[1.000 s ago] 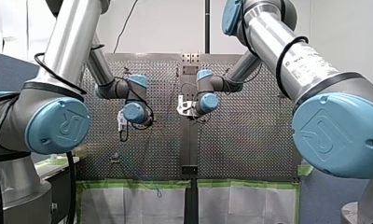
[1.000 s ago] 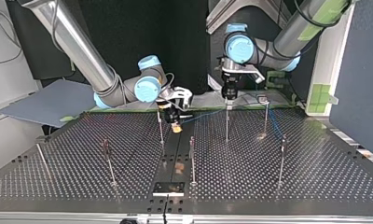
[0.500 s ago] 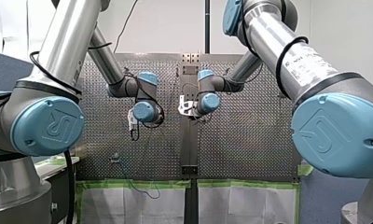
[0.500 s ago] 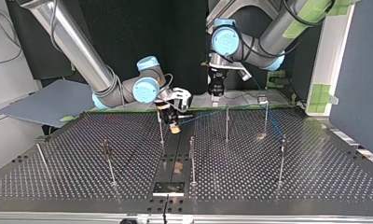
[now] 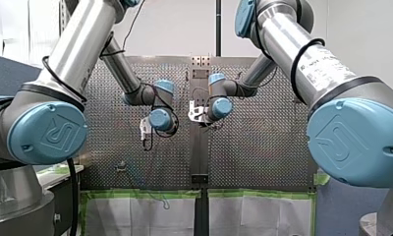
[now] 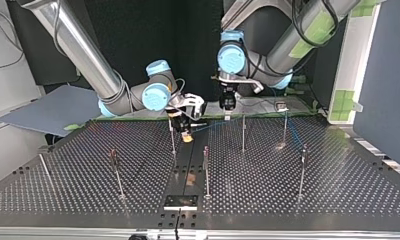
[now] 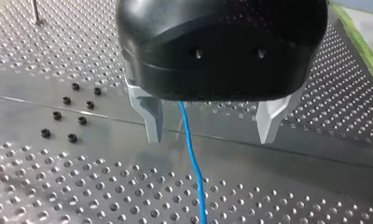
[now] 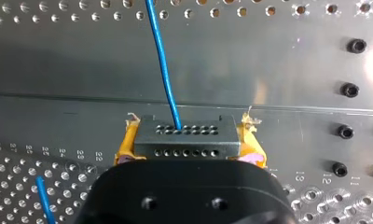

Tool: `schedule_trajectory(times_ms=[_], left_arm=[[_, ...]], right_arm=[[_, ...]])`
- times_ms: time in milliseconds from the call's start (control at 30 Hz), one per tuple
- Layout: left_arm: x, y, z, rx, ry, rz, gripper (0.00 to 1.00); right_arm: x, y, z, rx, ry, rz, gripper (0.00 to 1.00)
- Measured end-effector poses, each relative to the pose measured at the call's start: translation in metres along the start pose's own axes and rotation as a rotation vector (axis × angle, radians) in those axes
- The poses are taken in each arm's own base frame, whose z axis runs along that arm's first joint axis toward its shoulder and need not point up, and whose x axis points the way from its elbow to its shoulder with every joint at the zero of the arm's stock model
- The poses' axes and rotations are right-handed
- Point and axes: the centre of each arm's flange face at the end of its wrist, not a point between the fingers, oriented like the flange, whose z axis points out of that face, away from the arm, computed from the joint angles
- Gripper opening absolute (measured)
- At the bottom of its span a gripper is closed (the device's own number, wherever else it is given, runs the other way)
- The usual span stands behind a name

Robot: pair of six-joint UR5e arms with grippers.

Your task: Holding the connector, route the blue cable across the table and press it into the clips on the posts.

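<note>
My right gripper (image 8: 187,151) has yellow pads and is shut on a dark, many-holed connector (image 8: 184,135); the blue cable (image 8: 162,60) leaves the connector's face and runs ahead over the plate. In the top view that gripper (image 6: 187,133) hangs low beside a thin post (image 6: 172,136), and the cable (image 6: 215,123) trails toward the view's right. My left gripper (image 7: 211,126) is open, its metal fingers (image 7: 152,116) wide apart, with the cable (image 7: 194,163) lying loose between them, nearer one finger. In the top view it (image 6: 228,105) hovers near the back edge, beside another post (image 6: 243,132).
Several thin posts stand on the perforated table (image 6: 338,190), among them one (image 6: 206,170) near the middle, one (image 6: 303,170) at the top view's right and one (image 6: 115,172) at its left. A solid metal strip (image 6: 188,170) runs down the table's middle.
My left arm has swung toward the table's middle, away from the post it hovered over, with its gripper still open. My right arm has held still with the connector.
</note>
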Motion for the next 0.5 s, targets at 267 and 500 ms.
schedule_trajectory(times_ms=[267, 500], left_arm=[[0.0, -0.002, 0.03, -0.029, -0.02, -0.018, 1.0], [-0.023, -0.007, 0.05, -0.027, -0.074, -0.04, 1.0]], right_arm=[[0.0, 0.0, 0.0, 0.0, -0.001, 0.0, 0.0], [0.0, 0.0, 0.0, 0.0, -0.001, 0.0, 0.0]])
